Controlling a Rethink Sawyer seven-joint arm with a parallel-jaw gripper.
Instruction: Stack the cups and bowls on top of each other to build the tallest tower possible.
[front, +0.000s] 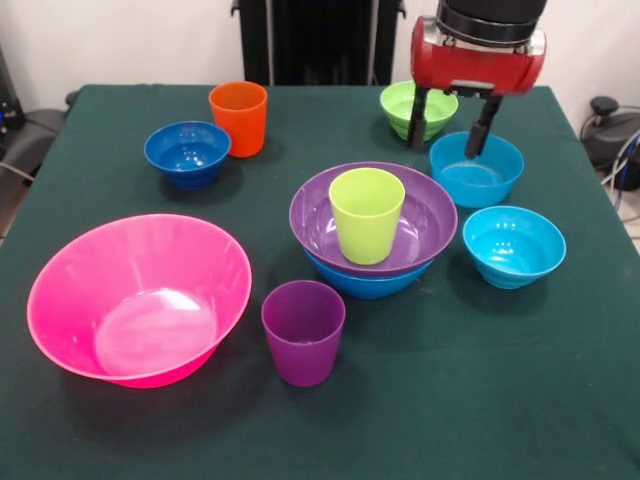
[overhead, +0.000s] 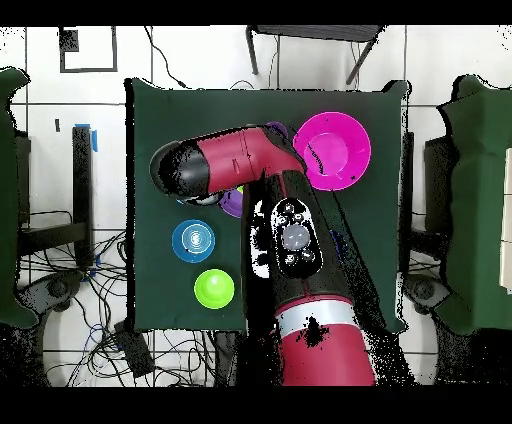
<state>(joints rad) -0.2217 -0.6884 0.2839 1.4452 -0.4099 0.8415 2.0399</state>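
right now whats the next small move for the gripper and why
Probably a move away to the right in the front view, leaving the far turquoise bowl where it is. The gripper hangs open and empty, both fingers high up and nearer the front camera than that bowl. The tower so far is only a lime green cup in the purple bowl on the blue one, so it still needs more pieces.

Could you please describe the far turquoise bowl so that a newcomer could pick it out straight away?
Start from the purple bowl holding a lime green cup at the table's middle. Two turquoise bowls sit to its right in the front view. The one meant is the farther bowl, beside the lime green bowl; the nearer turquoise bowl has the arm's wrist above it.
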